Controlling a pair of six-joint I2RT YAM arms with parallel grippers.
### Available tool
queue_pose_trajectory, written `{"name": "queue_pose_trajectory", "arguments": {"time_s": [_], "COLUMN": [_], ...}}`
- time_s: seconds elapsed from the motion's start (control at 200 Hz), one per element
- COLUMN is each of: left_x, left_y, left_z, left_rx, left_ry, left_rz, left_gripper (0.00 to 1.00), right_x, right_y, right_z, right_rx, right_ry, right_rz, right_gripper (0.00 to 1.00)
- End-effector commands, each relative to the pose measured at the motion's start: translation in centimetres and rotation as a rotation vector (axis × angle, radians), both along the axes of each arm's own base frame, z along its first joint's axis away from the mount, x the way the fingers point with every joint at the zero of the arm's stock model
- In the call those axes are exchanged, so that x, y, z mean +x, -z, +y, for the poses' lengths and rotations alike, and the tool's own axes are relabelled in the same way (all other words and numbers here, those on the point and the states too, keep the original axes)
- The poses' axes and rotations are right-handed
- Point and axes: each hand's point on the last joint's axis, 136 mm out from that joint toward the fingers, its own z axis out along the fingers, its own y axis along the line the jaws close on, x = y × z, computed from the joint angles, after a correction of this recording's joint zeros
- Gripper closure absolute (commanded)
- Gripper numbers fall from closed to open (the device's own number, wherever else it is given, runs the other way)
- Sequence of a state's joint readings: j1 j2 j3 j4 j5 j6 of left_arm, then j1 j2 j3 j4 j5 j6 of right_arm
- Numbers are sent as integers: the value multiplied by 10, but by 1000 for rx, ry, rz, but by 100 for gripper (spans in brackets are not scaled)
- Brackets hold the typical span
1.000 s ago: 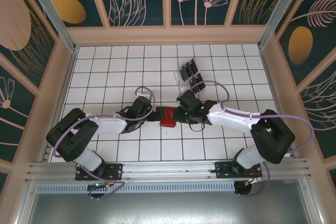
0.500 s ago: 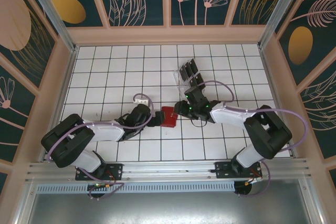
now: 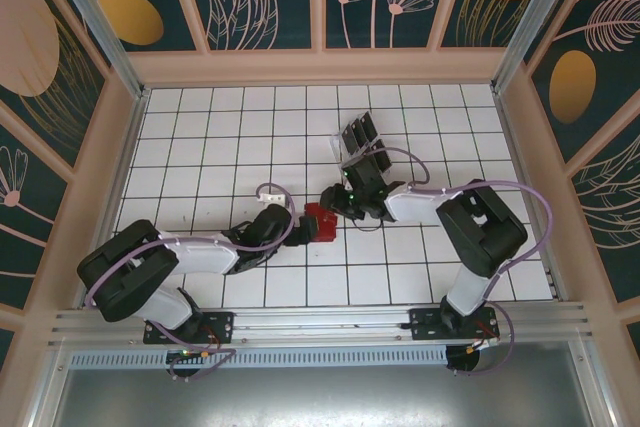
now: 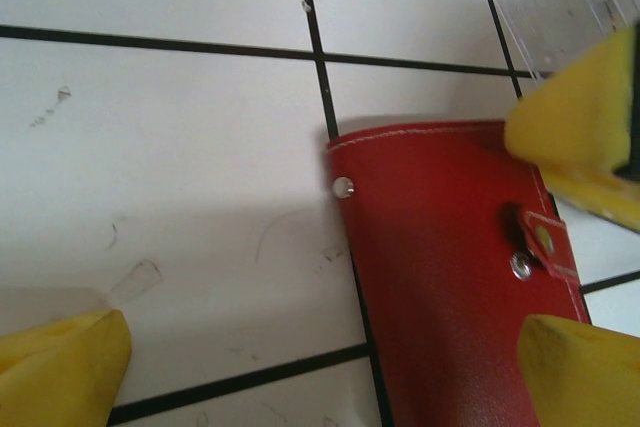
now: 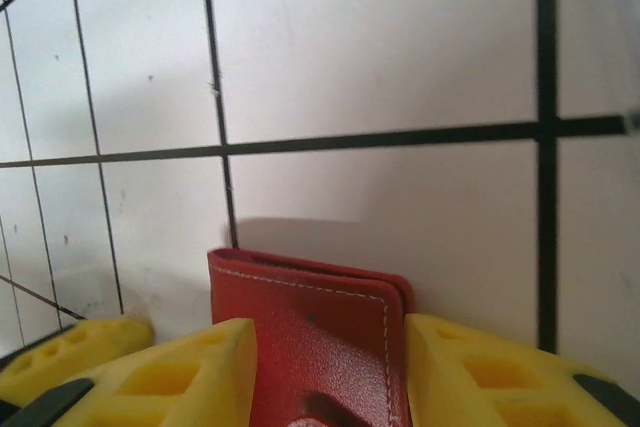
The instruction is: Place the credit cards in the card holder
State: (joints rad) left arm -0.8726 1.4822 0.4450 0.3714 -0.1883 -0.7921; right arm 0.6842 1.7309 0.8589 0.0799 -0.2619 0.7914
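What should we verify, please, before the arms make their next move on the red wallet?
1. The small flat red folding wallet is opened: not ok; it lies folded shut on the white tiled table.
2. Its snap tab is unfastened: cannot tell.
3. The left gripper is open: ok; its fingers stand wide apart, one over the wallet's edge.
4. The right gripper has a firm hold: cannot tell; its fingers flank the wallet's corner.
5. The glossy black cards are ready to pick: ok; they stand in the clear plastic rack, apart from the wallet.
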Motion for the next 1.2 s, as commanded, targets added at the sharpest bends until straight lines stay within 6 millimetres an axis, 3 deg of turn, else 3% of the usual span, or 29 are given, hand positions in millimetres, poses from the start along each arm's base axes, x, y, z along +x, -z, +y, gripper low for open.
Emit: {"name": "queue_pose_trajectory", "arguments": {"time_s": [0.0, 0.225, 0.355, 0.586, 0.846, 1.196], "left_x": [-54, -5, 33, 79, 79, 69], "left_y": [41, -2, -27, -34, -15, 2], "left_z": [10, 9, 26, 52, 35, 40], "left_rx": [85, 173, 187, 243, 155, 162], "left_ry": [64, 29, -14, -24, 49, 43], "left_rz": [264, 115, 59, 55, 138, 181], "left_gripper": [1, 1, 2, 1, 1, 2], "right_x": [11, 18, 11, -2, -7, -18], "right_y": [-9, -33, -40, -41, -36, -12], "right_z": [9, -11, -21, -12, 10, 14], "right_rx": [20, -68, -182, -387, -589, -747], "right_ry": [-20, 44, 42, -47, -167, -248], "right_rz": [-23, -72, -82, -95, -118, -108], "right_gripper": [58, 55, 55, 56, 56, 60]}}
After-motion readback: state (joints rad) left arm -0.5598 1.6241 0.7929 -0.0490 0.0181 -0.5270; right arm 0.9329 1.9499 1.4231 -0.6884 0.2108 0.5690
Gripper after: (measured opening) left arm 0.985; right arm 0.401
